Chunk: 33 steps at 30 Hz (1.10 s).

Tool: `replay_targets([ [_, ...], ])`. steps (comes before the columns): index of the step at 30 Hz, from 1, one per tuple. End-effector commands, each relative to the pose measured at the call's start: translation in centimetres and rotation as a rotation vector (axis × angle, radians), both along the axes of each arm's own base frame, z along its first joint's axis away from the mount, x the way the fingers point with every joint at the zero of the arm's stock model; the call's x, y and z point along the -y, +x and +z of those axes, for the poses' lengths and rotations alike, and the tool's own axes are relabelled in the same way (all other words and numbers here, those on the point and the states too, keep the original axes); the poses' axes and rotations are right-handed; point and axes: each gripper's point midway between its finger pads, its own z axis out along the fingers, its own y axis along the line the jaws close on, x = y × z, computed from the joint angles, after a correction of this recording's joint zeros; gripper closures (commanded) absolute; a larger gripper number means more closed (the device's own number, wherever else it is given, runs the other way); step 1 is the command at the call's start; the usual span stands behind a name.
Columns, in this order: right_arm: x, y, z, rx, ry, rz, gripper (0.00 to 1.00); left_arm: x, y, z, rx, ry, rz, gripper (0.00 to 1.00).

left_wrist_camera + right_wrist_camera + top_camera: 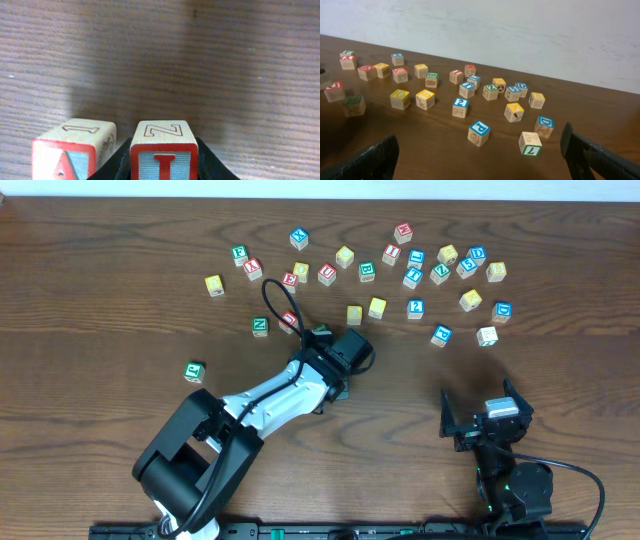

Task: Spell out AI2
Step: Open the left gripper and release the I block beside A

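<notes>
Left end effector [164,169] clamped on I cube [164,147], just beside A cube [75,150] on counter [210,60]. Right end effector [482,412] wide apart, empty. 2 cube [460,107] lies among loose cubes [400,99], not yet placed.

A dark brown worktop [90,370] with a wood-grain finish fills nearly the whole overhead frame, its grain running left to right. Along the top edge of that frame a thin pale strip [320,184] shows beyond the worktop's far edge. In the right wrist view that edge slants from upper left down to the right, and above it a plain off-white wall [520,30], faintly mottled, fills the upper frame. The light is even and soft. In the left wrist view a broad blurred shadow [150,70] darkens the middle of the grain.
</notes>
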Motion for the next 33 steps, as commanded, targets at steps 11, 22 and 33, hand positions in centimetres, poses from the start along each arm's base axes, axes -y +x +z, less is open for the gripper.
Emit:
replay_targets([
  [11, 0.27, 0.01, -0.06, -0.002, 0.011, -0.013, 0.01, -1.26, -0.47, -1.14, -0.025, 0.042, 0.002, 0.83],
  [22, 0.27, 0.01, -0.06, -0.002, 0.011, -0.013, 0.01, -0.92, -0.42, -1.05, -0.029, 0.028, -0.008, 0.83],
  [33, 0.28, 0.01, -0.06, -0.002, 0.011, -0.013, 0.01, -0.84, -0.41, -0.73, -0.026, 0.024, -0.016, 0.74],
])
